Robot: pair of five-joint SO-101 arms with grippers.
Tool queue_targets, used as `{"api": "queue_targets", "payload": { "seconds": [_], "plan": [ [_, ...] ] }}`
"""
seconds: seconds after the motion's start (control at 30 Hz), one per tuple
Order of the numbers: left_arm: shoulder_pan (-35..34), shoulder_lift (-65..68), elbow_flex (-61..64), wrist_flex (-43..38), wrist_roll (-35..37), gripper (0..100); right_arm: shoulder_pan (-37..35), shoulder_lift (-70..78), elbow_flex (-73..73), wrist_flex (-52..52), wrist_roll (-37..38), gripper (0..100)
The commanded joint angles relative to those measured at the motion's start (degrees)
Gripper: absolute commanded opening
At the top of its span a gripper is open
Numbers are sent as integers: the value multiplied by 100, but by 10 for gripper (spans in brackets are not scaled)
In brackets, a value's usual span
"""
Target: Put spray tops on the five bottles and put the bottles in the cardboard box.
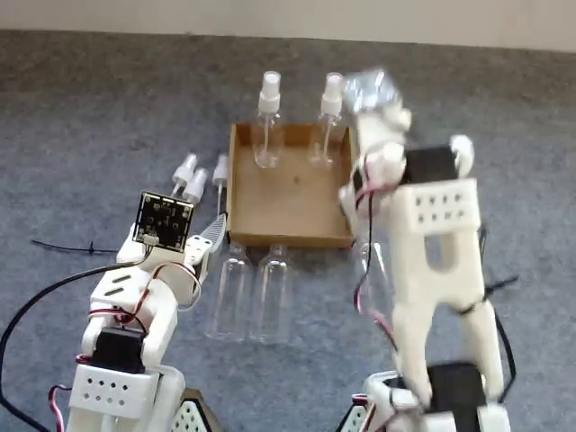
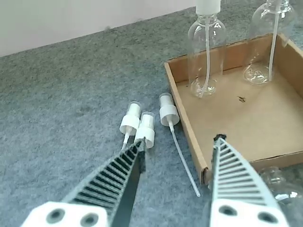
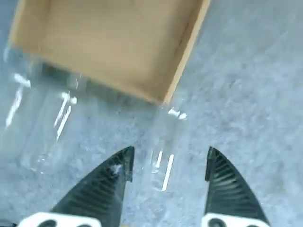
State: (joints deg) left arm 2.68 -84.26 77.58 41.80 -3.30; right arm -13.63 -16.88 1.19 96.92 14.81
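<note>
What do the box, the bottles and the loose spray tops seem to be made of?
The cardboard box is brown, matte board with raw cut edges. The bottles are clear and glossy, probably plastic, though glass cannot be excluded; the box shows through them. The spray tops look like white opaque plastic, with thin translucent tubes.

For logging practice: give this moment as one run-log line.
box: two capped bottles | carpet: three spray tops, three bare bottles | left gripper: open | right gripper: open above bottle
</note>
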Motion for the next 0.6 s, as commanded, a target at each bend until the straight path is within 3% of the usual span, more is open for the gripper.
{"api": "queue_targets", "payload": {
  "seconds": [0.0, 0.13, 0.37, 0.57],
  "plan": [
    [-84, -48, -40, -132, -26, 213, -101, -1059, 2800, -1218, 97, 245],
    [-84, -48, -40, -132, -26, 213, -57, -1077, 3952, -1982, 97, 347],
    [-84, -57, -40, -123, -26, 213, 75, -954, 4690, -2985, 105, 352],
    [-84, -57, -40, -114, -26, 213, 1147, 13, 4681, -3600, 229, 180]
  ]
}}
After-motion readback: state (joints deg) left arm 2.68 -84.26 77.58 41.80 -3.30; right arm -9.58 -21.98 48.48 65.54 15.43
